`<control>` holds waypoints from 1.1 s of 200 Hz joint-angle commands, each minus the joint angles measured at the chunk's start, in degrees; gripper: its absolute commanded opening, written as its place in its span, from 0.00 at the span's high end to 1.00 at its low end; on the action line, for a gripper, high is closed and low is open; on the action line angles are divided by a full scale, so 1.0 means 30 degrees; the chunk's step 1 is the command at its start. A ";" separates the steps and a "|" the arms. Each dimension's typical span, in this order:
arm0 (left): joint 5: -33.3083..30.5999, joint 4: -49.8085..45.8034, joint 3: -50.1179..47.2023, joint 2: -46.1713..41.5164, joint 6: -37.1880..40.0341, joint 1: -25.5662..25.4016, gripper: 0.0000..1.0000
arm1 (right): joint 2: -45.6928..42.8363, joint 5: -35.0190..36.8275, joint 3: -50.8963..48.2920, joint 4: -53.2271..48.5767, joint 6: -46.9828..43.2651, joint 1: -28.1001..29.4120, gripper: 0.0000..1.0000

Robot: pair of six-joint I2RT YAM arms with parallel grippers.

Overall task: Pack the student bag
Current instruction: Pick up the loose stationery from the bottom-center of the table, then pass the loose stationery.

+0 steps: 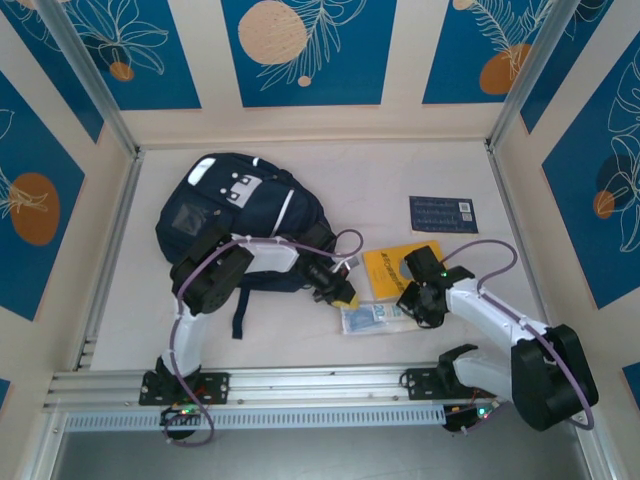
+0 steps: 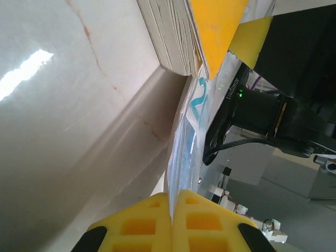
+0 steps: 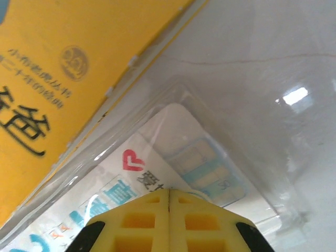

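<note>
Looking at the left claw (image 2: pixel 171 210), you see its yellow pads pressed together on the thin edge of a clear packet (image 2: pixel 185 147), so it holds the packet and nothing else. I judge that it grips at the edge because the packet is thin, and only the rim gives the pads something to pinch. The packet touches a yellow book (image 1: pixel 398 268). I cannot tell which lies over the other. The claw takes the end away from the book, probably to leave the book alone. The right claw (image 3: pixel 169 210) is also closed, pad against pad, at the packet's other end. Whether it pinches the plastic or only presses on it, you cannot tell.

The bag (image 1: pixel 235 210) lies at the far left of the table with its front patch up. It is behind and to the left of the left claw, near the pads but not touching them, and the left arm reaches across its lower part. From the right claw it is well apart. I see no open pocket from above, so you may need to open one first.
</note>
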 commanded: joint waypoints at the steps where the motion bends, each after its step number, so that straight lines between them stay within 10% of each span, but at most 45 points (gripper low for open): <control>1: -0.0544 -0.1973 -0.0038 -0.1105 0.0837 -0.0108 1.00 | -0.1129 -0.1001 0.0011 0.0128 0.0197 0.0085 0.84; 52: -0.2684 -0.6940 -0.0053 -0.5860 0.3505 0.0835 1.00 | -0.4304 -0.0090 0.1750 -0.1999 -0.1313 -0.0050 0.49; 129: -0.3967 -0.9713 -0.0559 -1.2197 0.5140 0.3422 1.00 | -0.5460 -0.2364 0.4331 -0.0994 -0.4400 -0.0117 0.33; 161: -0.3973 -0.7780 -0.1861 -1.4039 0.5275 0.3863 1.00 | -0.6196 -0.6289 0.4798 0.1463 -0.7444 -0.0458 0.10; 220: -0.1673 -0.2002 -0.4976 -1.6155 0.3752 0.3998 1.00 | -0.3650 -1.3366 0.6370 0.2257 -0.8674 -0.2398 0.00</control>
